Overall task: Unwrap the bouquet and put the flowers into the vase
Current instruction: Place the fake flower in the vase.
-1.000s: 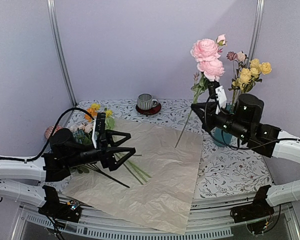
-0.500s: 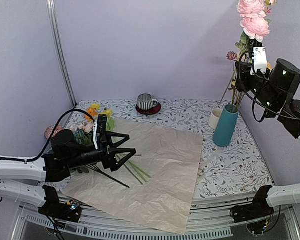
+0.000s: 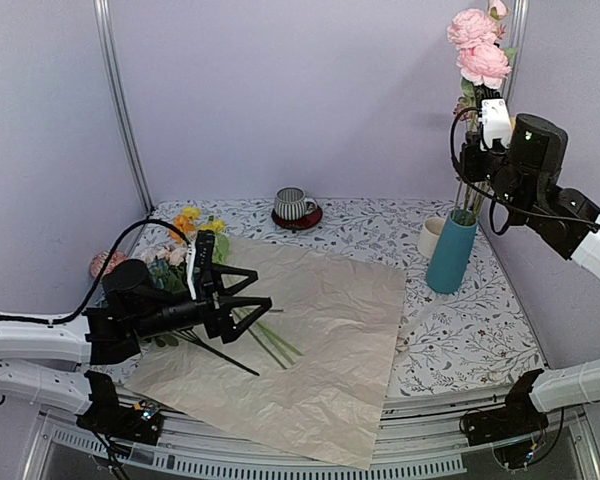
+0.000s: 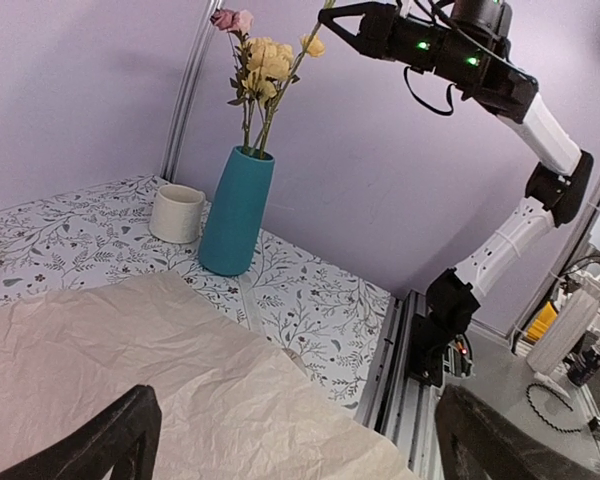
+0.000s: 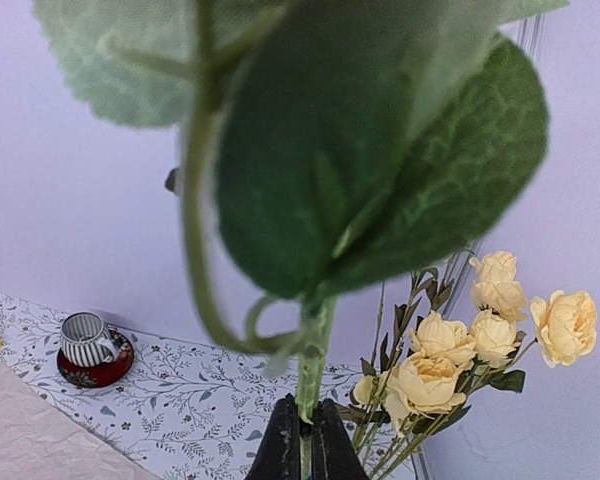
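Top external: right gripper (image 3: 467, 165) clamped on the stem of the pink flowers (image 3: 477, 45), high over the vase (image 3: 450, 250) at the tabletop (image 3: 460, 340) far-right corner. Left gripper (image 3: 264, 285) jaws apart over the paper (image 3: 330, 340). Risk: the stem tip snags the yellow blooms (image 4: 265, 62) or the rim and tips the vase.

Bright and even up top, soft diffuse light bouncing off the lilac walls (image 3: 310, 90). Faint, soft-edged shadows on the crinkled paper (image 3: 320, 330). Sharp all over, just a slight lean and bow in the frame posts (image 3: 121, 100) toward the edges. Over to the left wrist: crisp on the teal vase (image 4: 236, 215), dark and blurred on the near fingers (image 4: 100, 445). Right wrist: swamped by a big out-of-focus leaf (image 5: 380, 170), flower stem (image 5: 315, 350) soft too, sharper on the yellow roses (image 5: 425, 385) and striped cup (image 5: 85, 338) behind.
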Robot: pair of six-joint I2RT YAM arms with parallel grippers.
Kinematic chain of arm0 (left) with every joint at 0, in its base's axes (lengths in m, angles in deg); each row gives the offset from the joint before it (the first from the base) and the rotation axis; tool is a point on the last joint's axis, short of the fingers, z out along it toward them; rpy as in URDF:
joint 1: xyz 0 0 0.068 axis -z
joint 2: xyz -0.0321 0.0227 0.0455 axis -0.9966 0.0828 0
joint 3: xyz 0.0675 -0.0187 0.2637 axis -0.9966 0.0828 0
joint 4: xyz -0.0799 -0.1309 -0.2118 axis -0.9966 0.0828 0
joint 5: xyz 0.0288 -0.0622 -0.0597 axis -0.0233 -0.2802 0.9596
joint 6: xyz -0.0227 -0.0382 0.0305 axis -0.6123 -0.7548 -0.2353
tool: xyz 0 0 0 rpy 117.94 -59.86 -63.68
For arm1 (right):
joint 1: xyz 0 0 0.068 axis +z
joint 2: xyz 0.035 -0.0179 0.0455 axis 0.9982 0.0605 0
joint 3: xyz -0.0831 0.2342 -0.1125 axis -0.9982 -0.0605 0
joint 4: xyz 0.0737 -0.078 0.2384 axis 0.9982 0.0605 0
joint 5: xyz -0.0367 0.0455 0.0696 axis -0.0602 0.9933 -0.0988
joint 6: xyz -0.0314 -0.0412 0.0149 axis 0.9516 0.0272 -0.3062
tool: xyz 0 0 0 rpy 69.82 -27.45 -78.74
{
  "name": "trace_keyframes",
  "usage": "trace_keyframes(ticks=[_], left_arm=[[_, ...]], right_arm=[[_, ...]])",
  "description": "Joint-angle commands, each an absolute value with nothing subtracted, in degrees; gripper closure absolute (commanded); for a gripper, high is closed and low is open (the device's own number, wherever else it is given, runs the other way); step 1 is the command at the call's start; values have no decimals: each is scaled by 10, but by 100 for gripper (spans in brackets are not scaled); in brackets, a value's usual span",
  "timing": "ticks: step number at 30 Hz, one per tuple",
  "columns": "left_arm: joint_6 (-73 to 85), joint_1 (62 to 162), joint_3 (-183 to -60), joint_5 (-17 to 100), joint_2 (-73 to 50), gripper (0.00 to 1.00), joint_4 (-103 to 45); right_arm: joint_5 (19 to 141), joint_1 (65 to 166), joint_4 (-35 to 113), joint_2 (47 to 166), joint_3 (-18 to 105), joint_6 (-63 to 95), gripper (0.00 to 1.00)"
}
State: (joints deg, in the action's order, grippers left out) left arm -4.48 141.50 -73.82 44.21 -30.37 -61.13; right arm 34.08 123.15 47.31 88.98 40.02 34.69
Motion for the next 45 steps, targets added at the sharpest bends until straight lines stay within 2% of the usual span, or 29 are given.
trace_keyframes(ticks=[1,17,24,35,36,38,41,45], left_arm=[[-40,1420,-730,431,-321,2,-595],[-45,1421,-723,424,-336,2,-587],[-47,1421,-722,428,-327,3,-597],[-47,1421,-725,424,-338,3,-579],[-47,1421,-724,422,-339,3,-579],[-48,1420,-725,421,-339,3,-579],[-48,1421,-727,418,-335,3,-577],[-47,1421,-736,391,-326,3,-558]], right_arm=[[344,1211,458,889,395,346,98],[356,1192,458,854,396,337,98],[379,1185,467,876,377,297,98],[443,1097,486,919,334,205,97],[444,1093,494,923,337,201,92],[445,1090,508,928,341,193,77],[446,1090,515,922,343,188,61],[458,1090,527,904,339,182,58]])
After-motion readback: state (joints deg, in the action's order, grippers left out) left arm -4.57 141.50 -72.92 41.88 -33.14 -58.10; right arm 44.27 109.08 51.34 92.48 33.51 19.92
